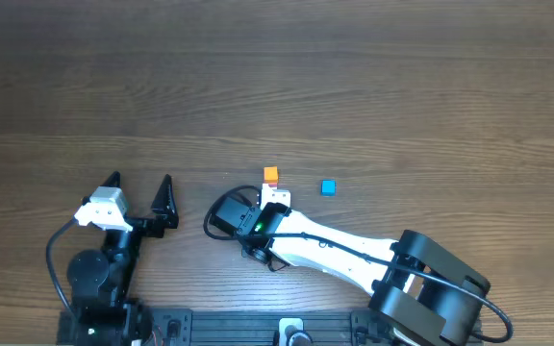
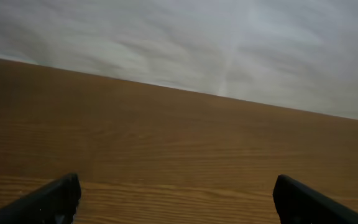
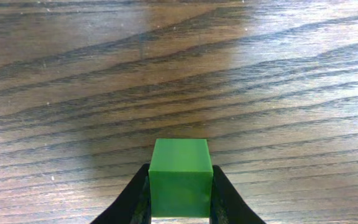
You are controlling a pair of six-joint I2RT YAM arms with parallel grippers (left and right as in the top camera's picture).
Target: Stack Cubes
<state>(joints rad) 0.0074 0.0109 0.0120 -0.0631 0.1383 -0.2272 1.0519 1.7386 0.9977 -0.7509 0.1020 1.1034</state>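
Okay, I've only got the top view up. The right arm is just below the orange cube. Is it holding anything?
Observer: Yes. In the right wrist view a green cube is clamped between the right end effector's fingers.
Operator: What's ahead of that cube?
Observer: Bare wood table, with the grain running across the view.
Operator: And what does the left arm's camera see?
Observer: The left end effector is open and points across bare wood toward the table's far edge, with a pale backdrop beyond it.
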